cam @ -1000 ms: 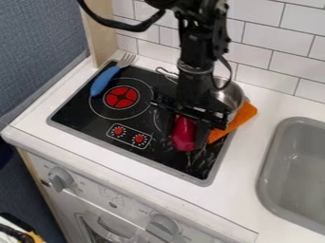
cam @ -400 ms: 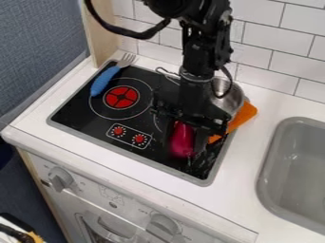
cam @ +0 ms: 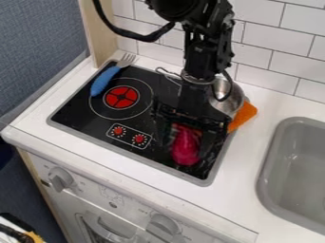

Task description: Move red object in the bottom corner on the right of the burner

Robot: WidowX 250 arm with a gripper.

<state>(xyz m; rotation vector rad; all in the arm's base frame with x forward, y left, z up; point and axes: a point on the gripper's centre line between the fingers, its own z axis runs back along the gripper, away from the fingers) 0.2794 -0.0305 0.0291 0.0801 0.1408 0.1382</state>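
Red object under pincer, near lower right corner of stove top

Item: a smooth, shiny, deep-red object with a rounded lower end [cam: 185,151]. Location: on the right side of the black, grey-rimmed stove top [cam: 76,111], near its lower right corner, well apart from the round red burner [cam: 121,97]. Whether its underside touches the stove top: cannot tell.

Handling (judged by look): probably light, a hollow plastic or rubbery toy. Stiffness uncertain; may give a little under pressure. Not likely fragile. The shiny skin suggests some slip, and the rounded sides could let it roll or turn if taken off centre.

Hold: best across the narrower width, one contact on each long side, about the middle. Avoid the rounded lower end, where a squeeze could push it out. Moderate pressure should do; set down gently so it does not roll.

Relative position: black pincer [cam: 186,149] hangs directly over the object. The upper end lies close under the pincer's dark body, partly covered by it; the rounded end points towards the front edge of the stove top. State of pincer: cannot tell whether it is spread or pinching the red object.
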